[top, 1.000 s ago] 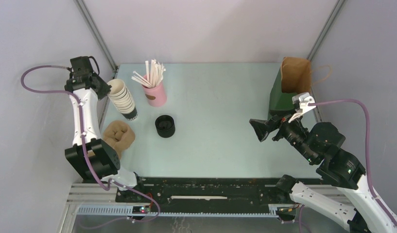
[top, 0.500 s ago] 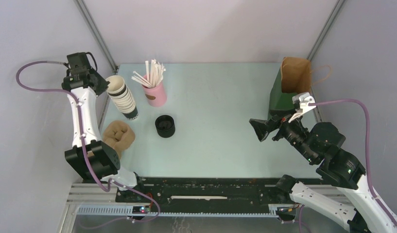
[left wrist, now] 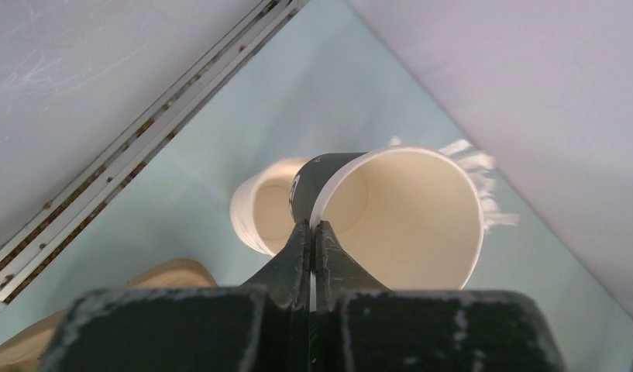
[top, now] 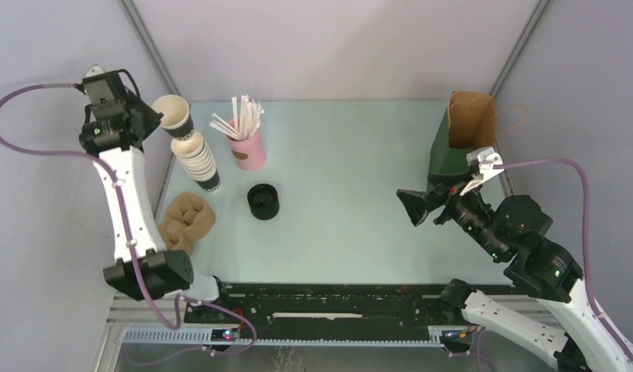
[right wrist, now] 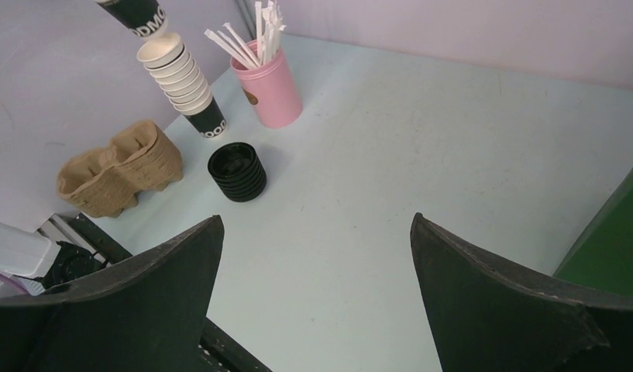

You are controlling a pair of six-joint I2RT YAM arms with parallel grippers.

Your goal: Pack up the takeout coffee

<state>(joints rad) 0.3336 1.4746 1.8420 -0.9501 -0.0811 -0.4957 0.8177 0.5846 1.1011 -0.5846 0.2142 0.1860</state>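
There's one dark paper cup [top: 172,115] up in the air at the far left, no lid on it, its cream inside showing. The left tool [top: 154,116] has it pinched by the rim, fingers [left wrist: 297,260] squeezed tight on the wall with one inside and one outside. It hangs just above the stack of cups [top: 195,159], not touching it, and that stack leans a little on the surface [top: 344,170] below.

Just right of the stack stands a pink holder [top: 249,149] bristling with white sticks [top: 243,115]. Nearer the arms sits a squat stack of black lids [top: 263,201], and left of that, by the edge, a brown pulp cup carrier [top: 187,218].

Well away on the far right stands the paper bag [top: 472,120], mouth open, brown at the top and dark green down the side facing the arms. The right tool [top: 416,208] hovers in front of it with its fingers [right wrist: 142,310] spread wide and nothing between them, pointing across the surface toward the lids
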